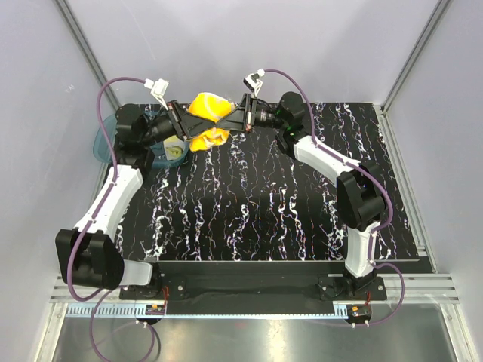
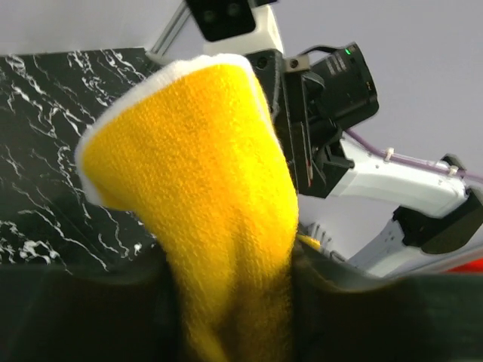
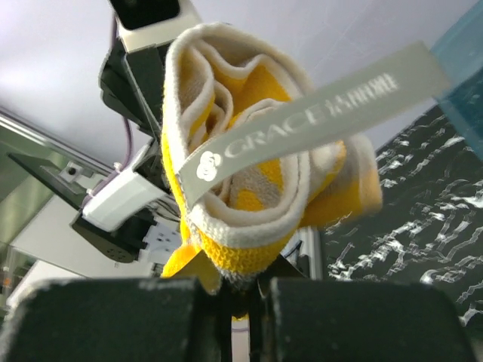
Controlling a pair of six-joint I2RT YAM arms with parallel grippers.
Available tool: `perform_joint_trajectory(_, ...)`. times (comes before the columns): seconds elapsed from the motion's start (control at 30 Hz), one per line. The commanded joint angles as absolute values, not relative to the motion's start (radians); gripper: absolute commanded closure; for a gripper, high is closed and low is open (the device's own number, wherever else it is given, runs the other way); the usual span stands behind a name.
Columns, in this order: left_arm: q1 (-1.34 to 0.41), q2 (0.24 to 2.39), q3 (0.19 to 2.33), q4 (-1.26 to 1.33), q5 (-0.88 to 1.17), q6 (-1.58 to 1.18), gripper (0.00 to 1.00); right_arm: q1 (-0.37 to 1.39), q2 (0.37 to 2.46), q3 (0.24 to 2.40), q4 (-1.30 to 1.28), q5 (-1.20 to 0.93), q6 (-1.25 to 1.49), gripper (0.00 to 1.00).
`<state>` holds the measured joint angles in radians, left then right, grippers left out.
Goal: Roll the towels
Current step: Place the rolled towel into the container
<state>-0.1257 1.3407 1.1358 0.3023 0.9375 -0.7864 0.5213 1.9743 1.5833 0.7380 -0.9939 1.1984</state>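
The orange towel (image 1: 208,118) hangs bunched in the air over the back of the table, held between both grippers. My left gripper (image 1: 183,123) is shut on its left end; the orange cloth (image 2: 204,188) fills the left wrist view. My right gripper (image 1: 230,117) is shut on its right end, where the towel (image 3: 249,219) shows its white hem and a grey label (image 3: 317,121). The pale yellow towel (image 1: 175,151) lies crumpled inside the teal basin (image 1: 102,143) at the back left.
The black marbled table top (image 1: 256,204) reaches to the enclosure walls on the left, right and back. The basin sits at the table's back left corner under my left arm.
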Motion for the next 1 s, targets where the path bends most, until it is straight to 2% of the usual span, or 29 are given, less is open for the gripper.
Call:
perform_joint_trajectory(0.0, -0.138, 1.344, 1.196, 0.301, 0.937, -0.739, 0.82, 0.537, 1.968, 1.592, 0.787, -1.003, 1.196, 1.00)
perform_joint_trajectory(0.03, -0.138, 1.348, 1.207, 0.270, 0.936, -0.730, 0.90, 0.537, 1.968, 1.588, 0.788, -1.002, 1.197, 1.00)
perform_joint_trajectory(0.1, -0.138, 1.350, 1.218, 0.232, 0.919, -0.694, 0.95, 0.537, 1.967, 1.585, 0.787, -1.005, 1.200, 1.00)
perform_joint_trajectory(0.2, -0.132, 1.356, 1.262, 0.129, 0.884, -0.612, 1.00, 0.535, 1.956, 1.574, 0.782, -1.005, 1.192, 0.60)
perform_joint_trajectory(0.23, -0.124, 1.368, 1.294, 0.080, 0.882, -0.583, 1.00, 0.534, 1.948, 1.559, 0.775, -1.000, 1.183, 0.50)
perform_joint_trajectory(0.27, -0.103, 1.377, 1.310, 0.071, 0.893, -0.577, 1.00, 0.529, 1.927, 1.549, 0.741, -0.996, 1.157, 0.28)
perform_joint_trajectory(0.3, -0.083, 1.387, 1.322, 0.057, 0.897, -0.574, 1.00, 0.525, 1.913, 1.539, 0.717, -0.989, 1.140, 0.16)
perform_joint_trajectory(0.33, -0.065, 1.413, 1.353, 0.029, 0.902, -0.569, 1.00, 0.506, 1.899, 1.516, 0.689, -0.976, 1.123, 0.12)
perform_joint_trajectory(0.53, 0.072, 1.583, 1.546, -0.245, 0.855, -0.362, 1.00, 0.391, 1.769, 1.383, 0.346, -0.879, 0.914, 0.08)
perform_joint_trajectory(0.6, 0.121, 1.644, 1.580, -0.239, 0.876, -0.371, 1.00, 0.353, 1.720, 1.303, 0.273, -0.858, 0.874, 0.08)
perform_joint_trajectory(0.7, 0.163, 1.774, 1.687, -0.314, 0.858, -0.339, 1.00, 0.337, 1.652, 1.218, 0.236, -0.839, 0.844, 0.08)
perform_joint_trajectory(0.73, 0.166, 1.829, 1.747, -0.410, 0.824, -0.277, 1.00, 0.337, 1.634, 1.162, 0.232, -0.833, 0.842, 0.08)
perform_joint_trajectory(0.97, 0.210, 1.962, 1.787, -0.477, 0.609, -0.180, 1.00, 0.339, 1.514, 0.921, 0.380, -0.833, 0.911, 0.09)
